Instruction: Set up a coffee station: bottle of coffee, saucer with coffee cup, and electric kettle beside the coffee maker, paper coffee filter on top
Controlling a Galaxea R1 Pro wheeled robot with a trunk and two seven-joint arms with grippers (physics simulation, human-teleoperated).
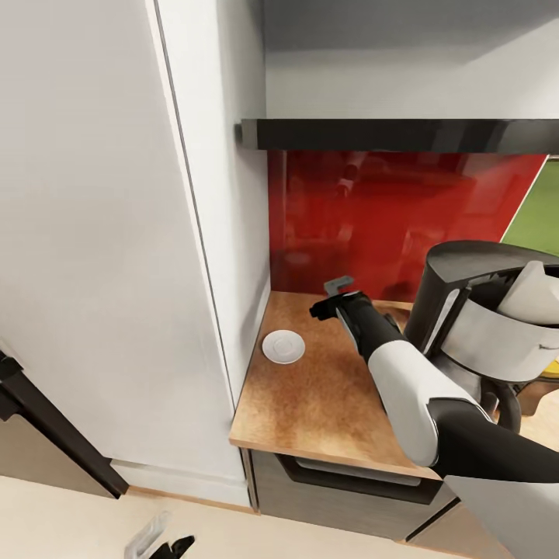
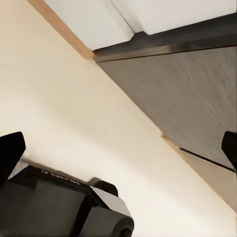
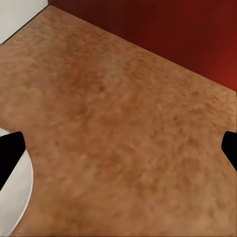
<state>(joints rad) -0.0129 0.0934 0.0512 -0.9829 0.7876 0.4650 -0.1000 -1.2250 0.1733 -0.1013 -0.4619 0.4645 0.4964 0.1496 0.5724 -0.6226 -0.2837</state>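
Beside the saucer [image 1: 282, 346], right gripper [image 1: 335, 293] hovers empty.

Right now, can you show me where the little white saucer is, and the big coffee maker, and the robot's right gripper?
saucer [image 1: 283, 346], head view, its middle.
coffee maker [image 1: 466, 268], head view, its dark top.
right gripper [image 1: 332, 297], head view, between its fingertips.

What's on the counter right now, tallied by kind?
Saucer: 1
Coffee maker: 1
Paper filter, sitting in the coffee maker's top: 1
Cups, kettles, coffee bottles: 0 visible
Total: 3
The right claw hovers open above the counter, beside the saucer.
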